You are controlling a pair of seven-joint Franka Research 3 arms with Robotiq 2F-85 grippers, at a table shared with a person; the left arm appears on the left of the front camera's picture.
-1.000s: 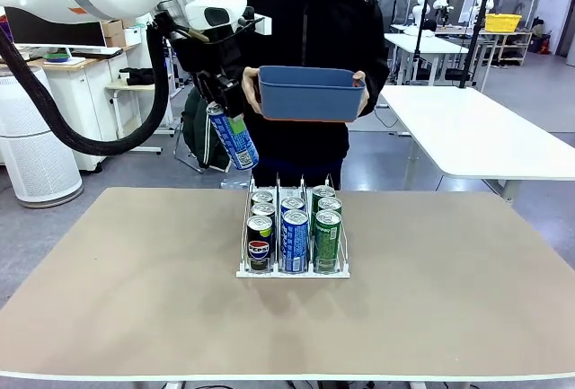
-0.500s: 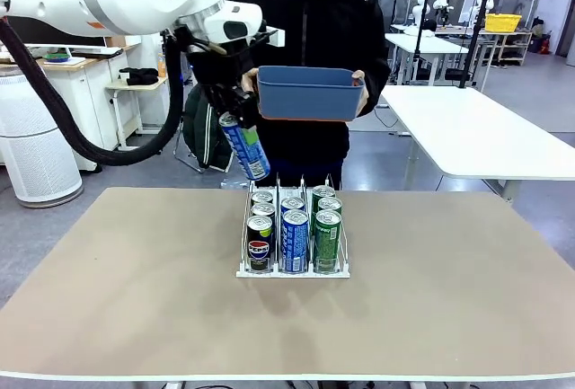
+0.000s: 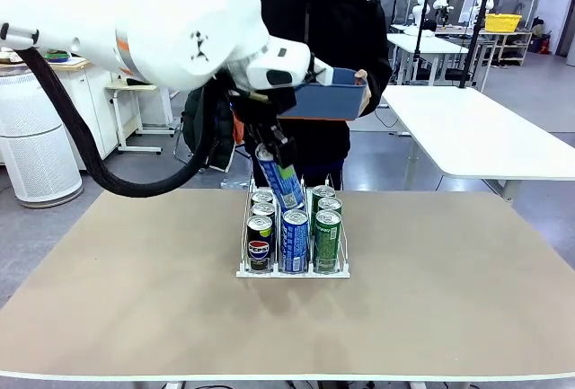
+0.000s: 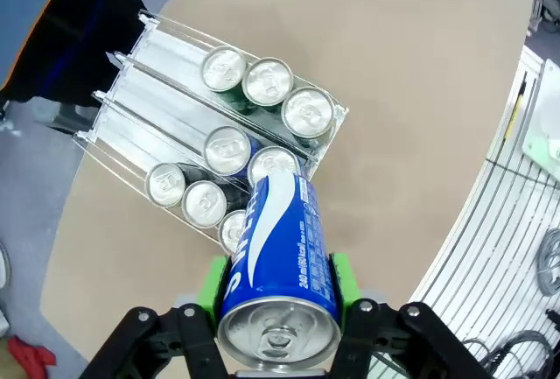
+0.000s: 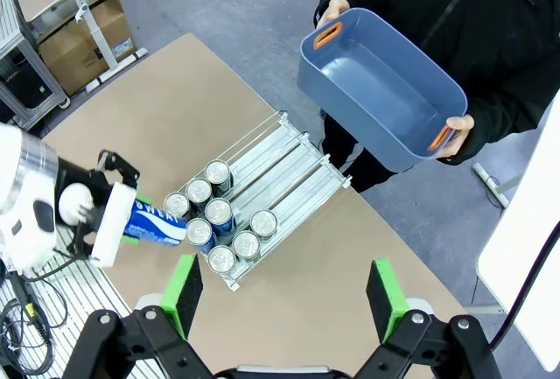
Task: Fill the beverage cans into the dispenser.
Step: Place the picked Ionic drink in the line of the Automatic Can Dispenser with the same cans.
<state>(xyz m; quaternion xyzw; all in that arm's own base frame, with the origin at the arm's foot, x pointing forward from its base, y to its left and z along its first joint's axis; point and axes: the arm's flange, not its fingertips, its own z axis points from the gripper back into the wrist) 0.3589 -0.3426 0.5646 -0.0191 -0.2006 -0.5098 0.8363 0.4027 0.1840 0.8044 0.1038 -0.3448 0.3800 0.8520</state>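
Observation:
My left gripper (image 3: 275,163) is shut on a blue can (image 3: 282,184) with white lettering, its green pads (image 4: 213,281) pressing both sides of the can (image 4: 278,265). The can hangs tilted just above the back of the dispenser's (image 3: 292,273) middle lane. Several beverage cans (image 3: 295,234) stand in the white rack (image 4: 157,57): black ones on the left, blue in the middle, green on the right. My right gripper (image 5: 284,296) is open, high above the table, and looks down on the rack (image 5: 293,162) and the held can (image 5: 156,223).
A person at the far side holds a blue plastic bin (image 5: 381,86) in both hands above the table's far edge, close behind my left arm (image 3: 180,21). The brown tabletop (image 3: 449,299) is bare around the rack.
My left arm has swung right and down with the blue can, from left of the bin to just over the rack's back. The right gripper has stayed open.

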